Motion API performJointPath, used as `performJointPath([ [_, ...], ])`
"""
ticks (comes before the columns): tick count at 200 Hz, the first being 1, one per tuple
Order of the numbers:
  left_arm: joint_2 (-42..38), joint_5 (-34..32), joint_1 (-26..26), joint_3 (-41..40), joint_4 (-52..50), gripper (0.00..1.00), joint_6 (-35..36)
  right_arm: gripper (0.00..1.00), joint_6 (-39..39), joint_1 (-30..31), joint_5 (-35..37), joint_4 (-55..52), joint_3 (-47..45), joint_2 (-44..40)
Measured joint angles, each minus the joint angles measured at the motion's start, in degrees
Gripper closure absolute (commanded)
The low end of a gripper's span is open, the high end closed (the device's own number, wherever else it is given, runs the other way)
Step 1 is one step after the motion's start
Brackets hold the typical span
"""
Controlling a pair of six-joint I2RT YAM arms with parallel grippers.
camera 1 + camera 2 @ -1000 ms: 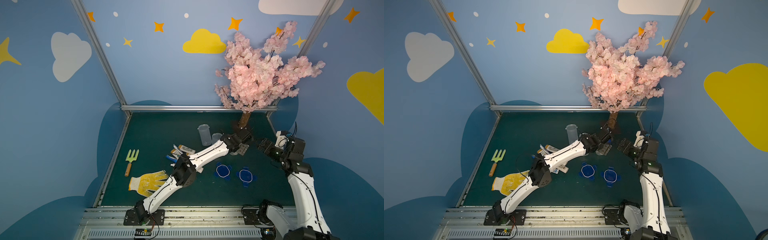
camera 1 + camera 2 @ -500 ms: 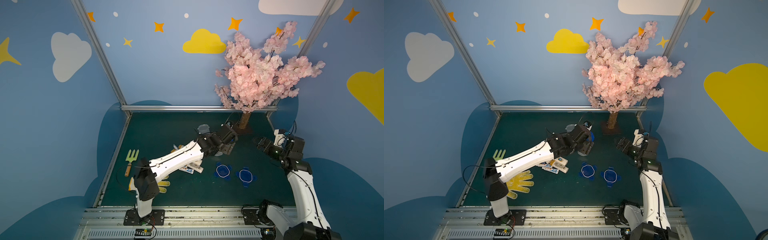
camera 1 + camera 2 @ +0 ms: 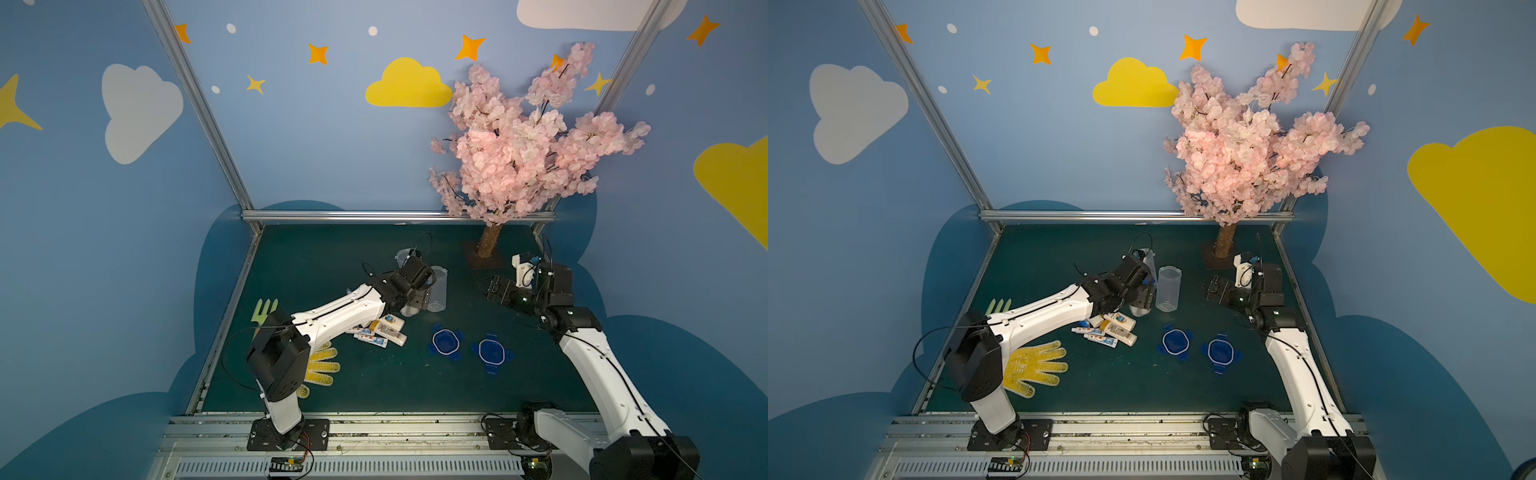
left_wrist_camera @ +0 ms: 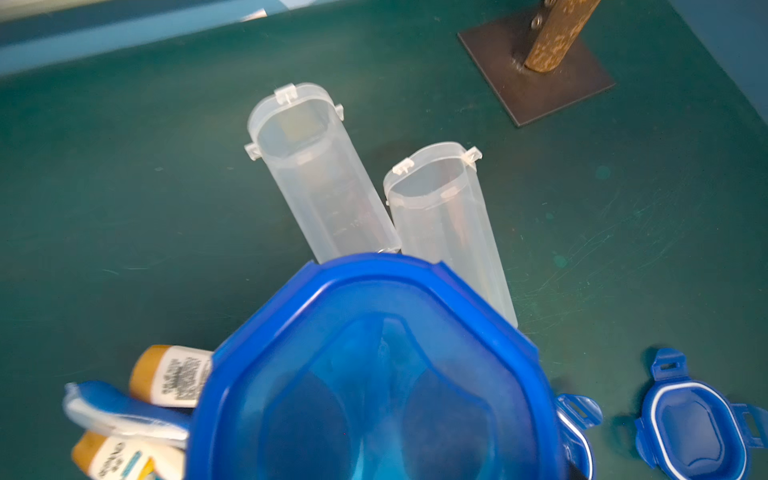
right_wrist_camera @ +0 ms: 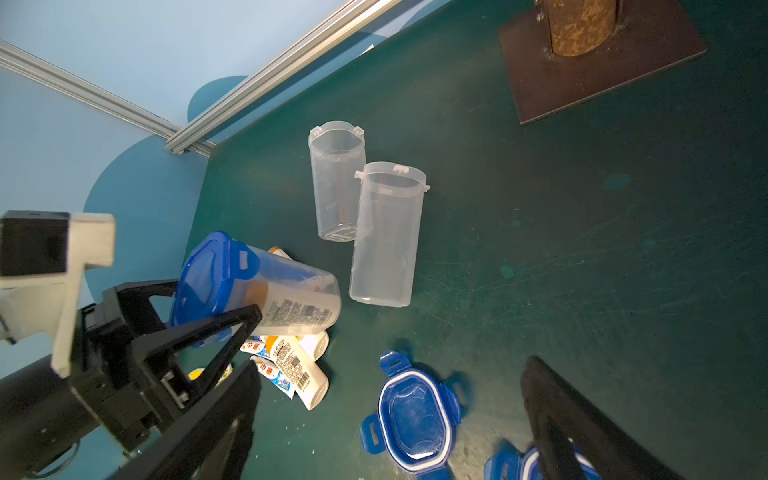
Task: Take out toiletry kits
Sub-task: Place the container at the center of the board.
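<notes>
The green table (image 3: 374, 386) bears loose toiletries (image 3: 384, 332), two open jars (image 5: 386, 232), two lids (image 3: 444, 341), a glove (image 3: 1034, 365).

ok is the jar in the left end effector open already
No, a blue lid sits clipped on that tilted jar.

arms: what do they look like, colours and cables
The left arm and right arm have white shells with black joints, black base plates and thin black cables looping loose. The left end effector and right end effector are black, each with a white wrist bracket.
</notes>
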Motion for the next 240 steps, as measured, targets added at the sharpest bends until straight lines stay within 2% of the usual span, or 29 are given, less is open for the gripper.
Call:
performJointPath([
  [23,0.33,1.14,0.2,-2.4,4.09,0.51,-0.33,0.03,0.15,0.42,0.87,0.04,0.02,0.0],
  [56,0.72,1.6,0.22,-3.56,6.05,0.5,-0.07,0.03,0.74,0.66,0.87,0.52,0.02,0.02],
  [69,0.85,1.7,0.15,-3.85,7.08,0.39,0.24,0.03,1.14,0.76,0.74,1.42,-0.02,0.02],
  [91,0.85,1.62,-0.07,-5.75,9.84,0.16,0.39,0.03,1.6,0.87,0.22,3.13,-0.11,0.02],
  [136,0.83,1.14,-0.87,-7.91,11.85,0.01,-0.04,0.03,1.99,1.55,-0.04,4.83,-0.26,0.02],
  [185,-0.59,-0.5,-2.99,-8.24,11.74,0.01,-0.09,0.03,2.19,2.47,-0.22,6.12,-0.26,0.28],
  [240,-8.09,-1.4,-5.14,-12.0,8.9,0.01,-1.95,0.03,2.43,3.65,-0.24,6.62,-0.26,2.29],
])
